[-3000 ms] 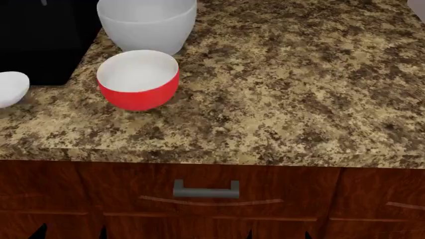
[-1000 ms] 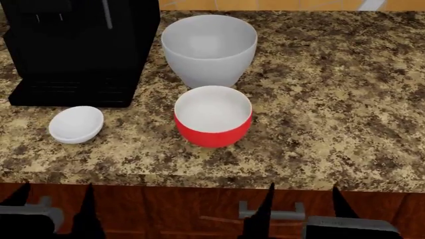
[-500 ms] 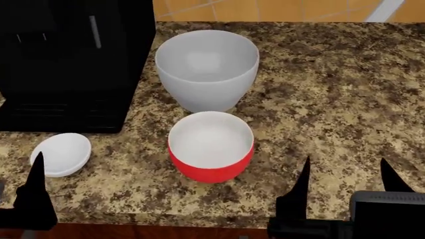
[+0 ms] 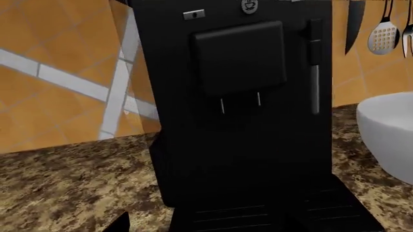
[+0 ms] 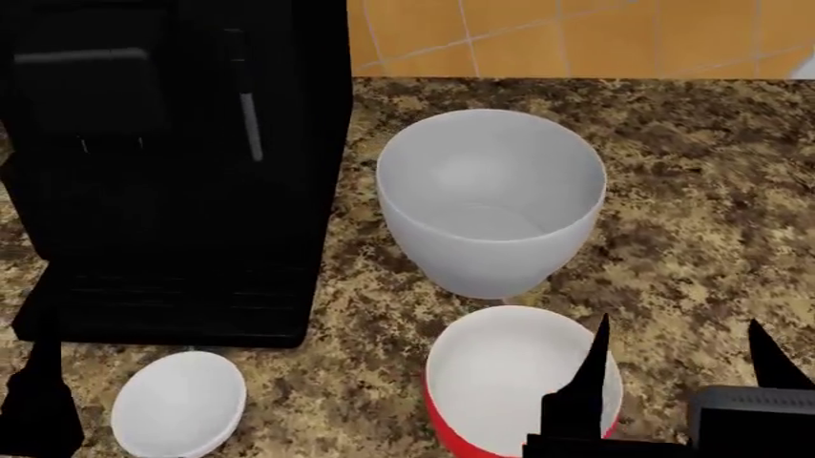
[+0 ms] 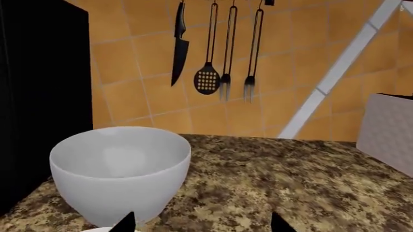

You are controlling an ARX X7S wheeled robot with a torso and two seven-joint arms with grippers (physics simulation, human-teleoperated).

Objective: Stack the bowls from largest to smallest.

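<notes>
The large pale grey-white bowl (image 5: 491,200) stands upright on the granite counter. It also shows in the right wrist view (image 6: 119,166) and at the edge of the left wrist view (image 4: 389,135). The red bowl, white inside (image 5: 516,382), sits just in front of it. The small white bowl (image 5: 178,403) lies front left, before the coffee machine. My right gripper (image 5: 681,367) is open and empty, one finger over the red bowl's right rim; in its wrist view (image 6: 202,224) it faces the large bowl. One left finger (image 5: 41,401) shows left of the small bowl; the left gripper (image 4: 200,227) stands wide and empty.
A tall black coffee machine (image 5: 172,162) fills the back left, close to the large bowl, and blocks most of the left wrist view (image 4: 239,111). A knife and utensils (image 6: 216,53) hang on the orange tiled wall. A grey box (image 6: 387,130) stands far right.
The head view has shifted, so the bowls sit lower and further right in it. Both grippers have come forward over the counter; the right one now reaches the red bowl's rim.
</notes>
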